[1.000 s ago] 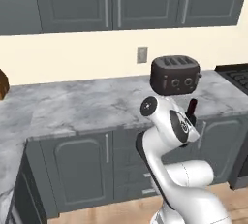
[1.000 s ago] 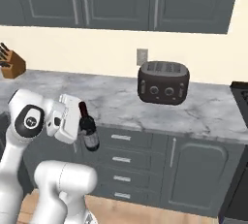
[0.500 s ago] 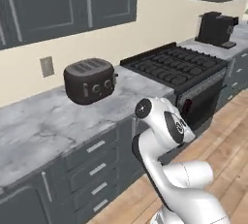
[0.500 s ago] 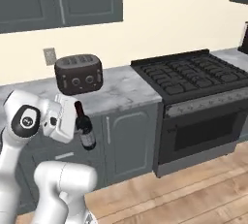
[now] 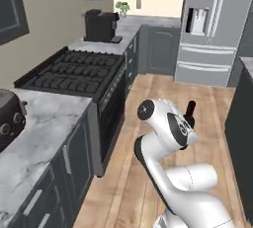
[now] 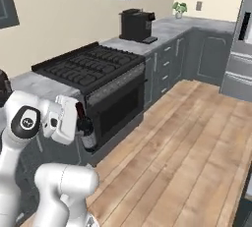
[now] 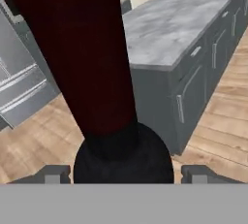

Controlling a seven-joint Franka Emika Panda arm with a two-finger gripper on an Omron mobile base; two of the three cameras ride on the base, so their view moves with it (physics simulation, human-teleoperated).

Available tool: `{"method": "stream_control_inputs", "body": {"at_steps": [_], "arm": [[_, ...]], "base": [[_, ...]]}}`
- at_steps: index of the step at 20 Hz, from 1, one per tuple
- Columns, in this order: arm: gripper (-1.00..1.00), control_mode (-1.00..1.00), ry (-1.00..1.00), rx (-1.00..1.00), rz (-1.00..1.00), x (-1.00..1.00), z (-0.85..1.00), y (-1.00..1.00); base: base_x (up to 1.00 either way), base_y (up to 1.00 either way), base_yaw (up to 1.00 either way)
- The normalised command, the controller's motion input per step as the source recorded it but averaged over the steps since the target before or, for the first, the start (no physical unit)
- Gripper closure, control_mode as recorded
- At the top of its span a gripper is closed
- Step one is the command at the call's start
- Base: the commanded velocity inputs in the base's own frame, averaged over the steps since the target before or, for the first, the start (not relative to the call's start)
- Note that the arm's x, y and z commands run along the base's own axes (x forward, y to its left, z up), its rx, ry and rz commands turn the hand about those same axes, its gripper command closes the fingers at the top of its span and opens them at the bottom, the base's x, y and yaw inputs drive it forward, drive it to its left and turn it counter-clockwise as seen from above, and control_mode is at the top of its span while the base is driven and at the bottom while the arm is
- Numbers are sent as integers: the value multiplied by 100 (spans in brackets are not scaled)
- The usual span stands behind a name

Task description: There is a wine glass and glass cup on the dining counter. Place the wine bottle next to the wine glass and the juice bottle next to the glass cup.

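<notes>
Swinging away from the toaster counter, the base now faces a black gas stove (image 6: 86, 66) and wood floor, the gripper (image 6: 78, 123) clenched on the slim dark long-necked wine bottle (image 6: 84, 127); both placements seemingly remain undone.

In the left base view the wine bottle (image 5: 190, 114) shows just its neck at two o'clock of the arm; the body is behind the arm. In the hand view its neck is cut off at twelve o'clock, and the fingertips (image 7: 55, 173) barely clear the bottom. The toaster (image 5: 10, 123) is cut by the nine o'clock edge
</notes>
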Motion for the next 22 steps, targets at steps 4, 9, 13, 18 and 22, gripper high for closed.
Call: {"method": "stream_control_inputs", "body": {"at_steps": [4,9,13,18,22], "arm": [[100,100,0,0,0,0,0,0],[100,100,0,0,0,0,0,0],[100,100,0,0,0,0,0,0],[100,100,0,0,0,0,0,0],[100,100,0,0,0,0,0,0]], "base": [[0,13,-91],[0,12,-91],[0,6,-93],[0,5,-93],[-2,-2,-73]]}}
